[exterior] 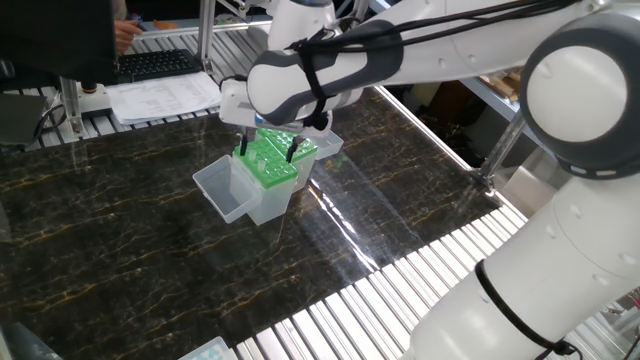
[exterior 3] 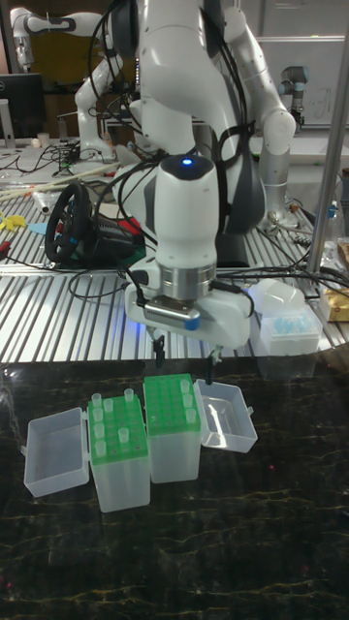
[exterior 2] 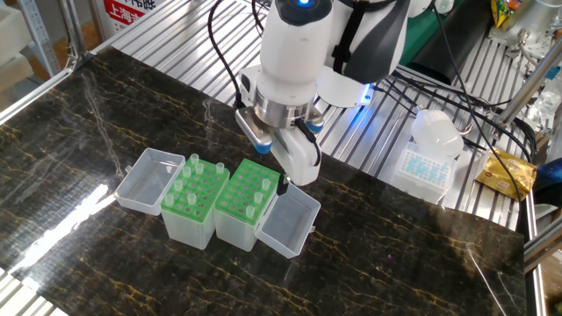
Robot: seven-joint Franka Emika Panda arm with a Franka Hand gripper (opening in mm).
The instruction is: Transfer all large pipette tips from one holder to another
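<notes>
Two clear holders with green rack plates stand side by side, lids open. The left holder (exterior 2: 188,211) (exterior 3: 118,455) carries several large pipette tips (exterior 2: 187,182) (exterior 3: 109,411). A few more tips (exterior 2: 259,198) (exterior 3: 189,401) stand along one side of the right holder (exterior 2: 239,211) (exterior 3: 173,436). My gripper (exterior 3: 184,360) (exterior: 268,148) hangs open just above the far edge of the right holder, with nothing between its fingers. Only one black fingertip (exterior 2: 283,183) shows in the other fixed view, by the open right lid (exterior 2: 290,221).
The left holder's open lid (exterior 2: 145,180) sticks out above the dark marble top. On the slatted metal behind sit a white tip box (exterior 2: 425,167) (exterior 3: 291,334) and a yellow packet (exterior 2: 507,172). A keyboard (exterior: 160,64) and papers (exterior: 165,96) lie at the far side.
</notes>
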